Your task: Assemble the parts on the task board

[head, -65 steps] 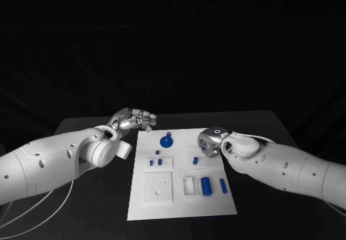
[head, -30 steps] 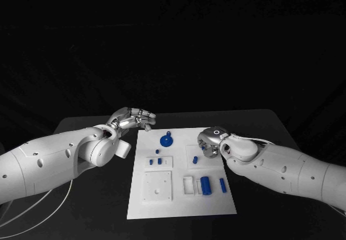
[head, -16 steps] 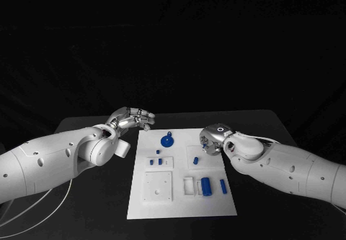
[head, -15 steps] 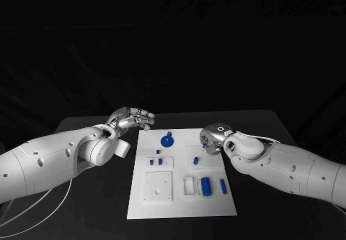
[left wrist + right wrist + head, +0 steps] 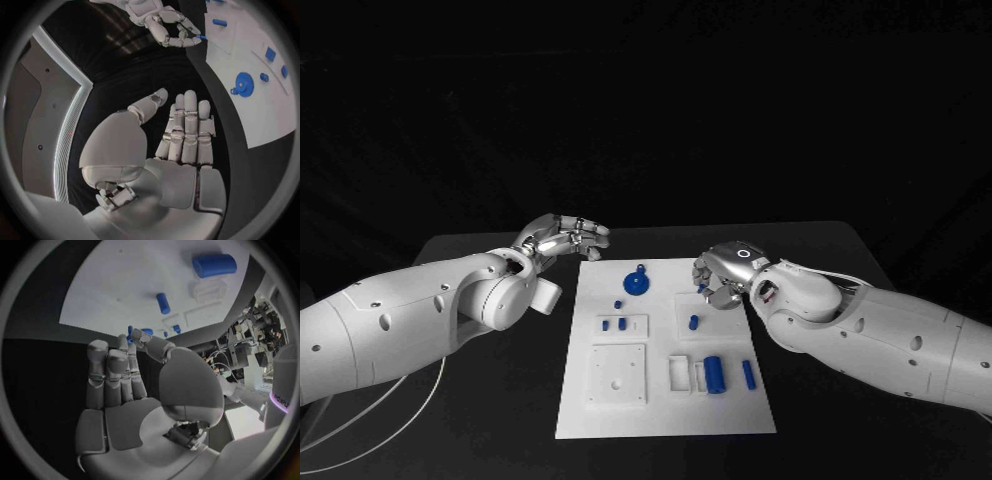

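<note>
In the head view, the white task board (image 5: 668,400) was seen lying flat on the black table (image 5: 473,260), its long sides running away from the robot. A thick blue cylinder (image 5: 713,372) and a thin blue rod (image 5: 746,373) lay side by side near the board's right edge, with their long axes set along the board's length. A white bracket (image 5: 678,370) stood just beside the cylinder, and a white square block (image 5: 616,374) sat toward the board's left edge. A round, toothed blue gear (image 5: 633,283) lay flat near the board's far edge. A short blue pin (image 5: 692,321) was seen upright in the middle of the board. The left hand (image 5: 567,238) was held just off the board's far left corner, with bare table all around it. The right hand (image 5: 723,275) was held over the board's far right edge.

In the left wrist view, the left hand's smooth metal fingers were stretched out side by side with the thumb apart, and nothing was held. By the board's edge, the right hand was seen with a small blue peg (image 5: 199,36) pinched at its fingertips, pointing toward the board.

In the right wrist view, the right hand's fingers were raised together with the thumb bent toward them. A trace of blue was seen at their tips, above the board's matt white surface.
</note>
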Motion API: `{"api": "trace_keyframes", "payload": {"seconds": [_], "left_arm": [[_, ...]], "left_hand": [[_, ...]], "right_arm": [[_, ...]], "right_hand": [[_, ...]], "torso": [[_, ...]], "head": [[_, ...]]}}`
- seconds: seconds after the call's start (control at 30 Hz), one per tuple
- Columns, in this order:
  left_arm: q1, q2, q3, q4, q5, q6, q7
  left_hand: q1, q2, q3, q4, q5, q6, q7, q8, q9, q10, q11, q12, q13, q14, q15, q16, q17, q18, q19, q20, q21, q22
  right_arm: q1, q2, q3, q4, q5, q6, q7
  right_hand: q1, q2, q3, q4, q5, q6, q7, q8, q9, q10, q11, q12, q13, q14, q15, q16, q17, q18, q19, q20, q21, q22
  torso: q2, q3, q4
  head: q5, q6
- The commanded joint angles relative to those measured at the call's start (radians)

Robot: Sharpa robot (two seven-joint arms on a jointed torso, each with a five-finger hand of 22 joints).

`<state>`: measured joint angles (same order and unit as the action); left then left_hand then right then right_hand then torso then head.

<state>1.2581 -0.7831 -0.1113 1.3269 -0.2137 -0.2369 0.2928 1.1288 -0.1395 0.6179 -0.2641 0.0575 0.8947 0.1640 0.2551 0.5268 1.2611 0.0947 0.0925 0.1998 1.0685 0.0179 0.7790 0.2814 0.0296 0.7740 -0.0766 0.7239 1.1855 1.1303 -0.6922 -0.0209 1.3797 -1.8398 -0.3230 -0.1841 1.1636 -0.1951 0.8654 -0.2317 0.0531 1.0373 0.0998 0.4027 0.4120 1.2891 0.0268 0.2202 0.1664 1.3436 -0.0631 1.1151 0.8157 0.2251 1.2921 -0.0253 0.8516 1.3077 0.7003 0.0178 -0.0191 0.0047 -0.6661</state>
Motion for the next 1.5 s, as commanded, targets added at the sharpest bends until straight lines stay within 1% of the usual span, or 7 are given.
{"api": "trace_keyframes", "payload": {"seconds": [0.03, 0.23, 0.3, 0.43, 0.67, 1.13, 1.5], "left_arm": [[0.001, 0.006, 0.001, -0.002, 0.015, -0.003, 0.011], [0.001, 0.011, 0.001, -0.006, 0.016, -0.01, 0.009], [0.001, 0.015, 0.001, -0.007, 0.016, -0.016, 0.009], [0.001, 0.021, 0.001, -0.005, 0.02, -0.023, 0.012], [0.002, 0.028, 0.001, -0.004, 0.022, -0.027, 0.014], [0.002, 0.034, 0.001, -0.005, 0.023, -0.023, 0.011], [0.002, 0.034, 0.001, -0.004, 0.023, -0.017, 0.008]], "left_hand": [[-0.004, 0.006, -0.004, 0.0, 0.004, -0.01, -0.001, 0.001, -0.001, -0.005, 0.001, -0.004, -0.001, 0.007, 0.002, -0.006, 0.002, 0.014, 0.007, -0.002, -0.003, 0.002], [-0.003, 0.006, -0.004, 0.0, 0.004, -0.01, -0.001, 0.001, -0.001, -0.005, 0.001, -0.004, -0.001, 0.007, 0.002, -0.007, 0.002, 0.014, 0.007, -0.002, -0.004, 0.002], [-0.003, 0.006, -0.004, 0.0, 0.004, -0.01, -0.001, 0.002, -0.001, -0.005, 0.001, -0.004, -0.001, 0.007, 0.002, -0.007, 0.003, 0.014, 0.007, -0.002, -0.004, 0.002], [-0.004, 0.005, -0.005, 0.001, 0.003, -0.01, -0.001, 0.002, -0.001, -0.005, 0.001, -0.004, -0.001, 0.008, 0.002, -0.008, 0.003, 0.014, 0.008, -0.002, -0.004, 0.002], [-0.005, 0.003, -0.006, 0.001, 0.002, -0.01, -0.001, 0.002, -0.002, -0.005, 0.001, -0.004, -0.001, 0.008, 0.002, -0.009, 0.005, 0.014, 0.008, -0.002, -0.005, 0.002], [-0.005, 0.002, -0.006, 0.002, 0.002, -0.01, 0.0, 0.003, -0.002, -0.005, 0.001, -0.004, -0.001, 0.008, 0.002, -0.011, 0.007, 0.014, 0.008, -0.002, -0.006, 0.002], [-0.005, 0.002, -0.006, 0.003, 0.002, -0.011, 0.0, 0.003, -0.002, -0.005, 0.001, -0.004, -0.001, 0.008, 0.002, -0.013, 0.008, 0.014, 0.008, -0.002, -0.007, 0.003]], "right_arm": [[-0.001, 0.013, 0.0, 0.037, 0.016, 0.007, 0.003], [-0.002, 0.063, -0.005, 0.083, -0.017, 0.026, 0.002], [-0.003, 0.08, -0.016, 0.092, -0.029, 0.032, 0.002], [-0.013, 0.117, -0.049, 0.097, -0.059, 0.035, 0.002], [-0.059, 0.165, -0.071, 0.086, -0.087, 0.039, 0.002], [-0.097, 0.211, -0.092, 0.043, -0.11, 0.056, 0.0], [-0.102, 0.212, -0.094, 0.034, -0.116, 0.063, -0.001]], "right_hand": [[0.001, -0.01, 0.006, 0.001, -0.004, 0.008, 0.003, 0.004, 0.002, 0.015, 0.01, 0.0, 0.002, -0.015, -0.013, 0.006, -0.002, 0.037, 0.022, -0.026, 0.005, 0.017], [0.001, -0.01, 0.007, 0.002, -0.004, 0.007, 0.003, 0.004, 0.002, 0.015, 0.01, 0.0, 0.003, -0.015, -0.013, 0.006, -0.002, 0.037, 0.022, -0.026, 0.005, 0.017], [0.001, -0.009, 0.007, 0.002, -0.004, 0.007, 0.003, 0.004, 0.002, 0.015, 0.01, 0.0, 0.003, -0.015, -0.013, 0.006, -0.003, 0.037, 0.021, -0.026, 0.005, 0.017], [0.002, -0.008, 0.008, 0.003, -0.004, 0.006, 0.003, 0.003, 0.002, 0.014, 0.01, -0.001, 0.004, -0.015, -0.013, 0.006, -0.003, 0.037, 0.021, -0.027, 0.005, 0.017], [0.002, -0.008, 0.009, 0.003, -0.004, 0.005, 0.003, 0.002, 0.002, 0.013, 0.01, -0.003, 0.005, -0.016, -0.012, 0.006, -0.005, 0.037, 0.02, -0.027, 0.005, 0.017], [0.002, -0.007, 0.01, 0.003, -0.004, 0.005, 0.004, 0.002, 0.002, 0.012, 0.01, -0.003, 0.006, -0.017, -0.012, 0.007, -0.006, 0.037, 0.02, -0.028, 0.005, 0.016], [0.003, -0.007, 0.01, 0.002, -0.004, 0.005, 0.004, 0.002, 0.003, 0.012, 0.01, -0.004, 0.007, -0.017, -0.013, 0.007, -0.007, 0.037, 0.02, -0.028, 0.005, 0.016]], "torso": [[-0.001, -0.0001, -0.0004], [0.0, -0.0004, 0.0023], [0.0, -0.0014, 0.002], [0.001, -0.0026, 0.0033], [0.001, -0.0037, 0.0026], [0.001, -0.0016, 0.0012], [0.001, -0.0008, 0.001]], "head": [[0.014, 0.0], [0.042, -0.003], [0.048, -0.004], [0.06, -0.005], [0.077, -0.01], [0.101, -0.03], [0.108, -0.04]]}}
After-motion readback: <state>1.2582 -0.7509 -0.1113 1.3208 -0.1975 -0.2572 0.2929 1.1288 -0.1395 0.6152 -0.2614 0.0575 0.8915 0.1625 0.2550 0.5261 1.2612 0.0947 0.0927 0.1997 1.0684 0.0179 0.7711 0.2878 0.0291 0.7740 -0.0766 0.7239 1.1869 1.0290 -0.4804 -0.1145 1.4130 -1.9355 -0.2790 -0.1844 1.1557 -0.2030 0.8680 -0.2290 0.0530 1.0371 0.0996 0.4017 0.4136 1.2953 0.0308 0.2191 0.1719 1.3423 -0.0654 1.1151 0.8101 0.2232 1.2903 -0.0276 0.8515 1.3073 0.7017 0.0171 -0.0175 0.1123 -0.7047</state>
